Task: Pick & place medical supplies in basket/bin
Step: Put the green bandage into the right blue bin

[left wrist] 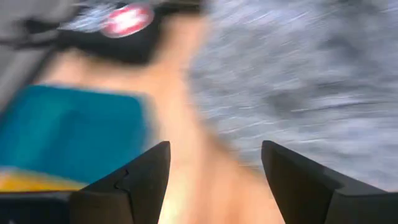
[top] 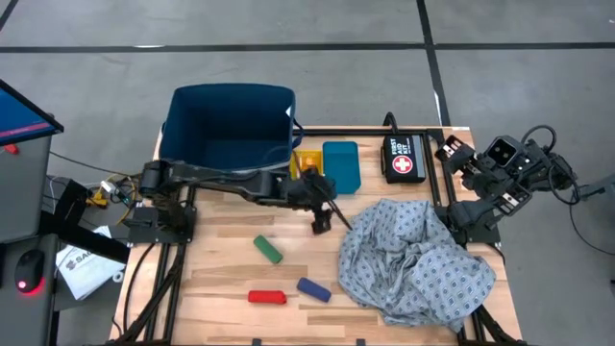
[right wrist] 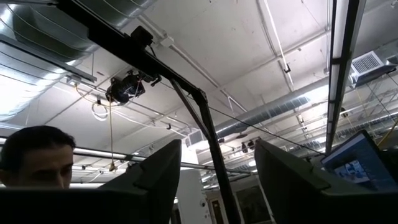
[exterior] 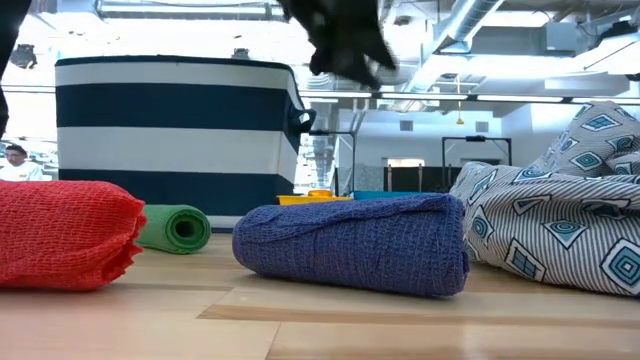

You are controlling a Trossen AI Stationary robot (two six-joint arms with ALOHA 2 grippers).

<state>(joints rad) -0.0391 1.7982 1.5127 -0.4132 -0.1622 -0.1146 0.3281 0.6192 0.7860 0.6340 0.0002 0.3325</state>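
A green roll (top: pixel 267 249), a red roll (top: pixel 267 297) and a blue roll (top: pixel 313 289) lie on their sides on the wooden table. The grey-blue dotted gown cloth (top: pixel 413 259) lies crumpled on the table's right half. At the far edge stand the navy striped basket (top: pixel 231 125), a yellow tray (top: pixel 307 161) and a teal tray (top: pixel 340 163). My left gripper (top: pixel 329 213) hovers open over bare table between the trays and the gown, holding nothing (left wrist: pixel 214 177). My right gripper (top: pixel 450 152) is raised at the far right, open and pointing upward (right wrist: pixel 217 180).
A black pouch with a red-and-white cross (top: pixel 404 157) lies right of the teal tray. In the low view the red roll (exterior: pixel 65 235), blue roll (exterior: pixel 355 245) and gown (exterior: pixel 560 230) stand close to the near edge. A person's head (right wrist: pixel 34 155) shows beyond the table.
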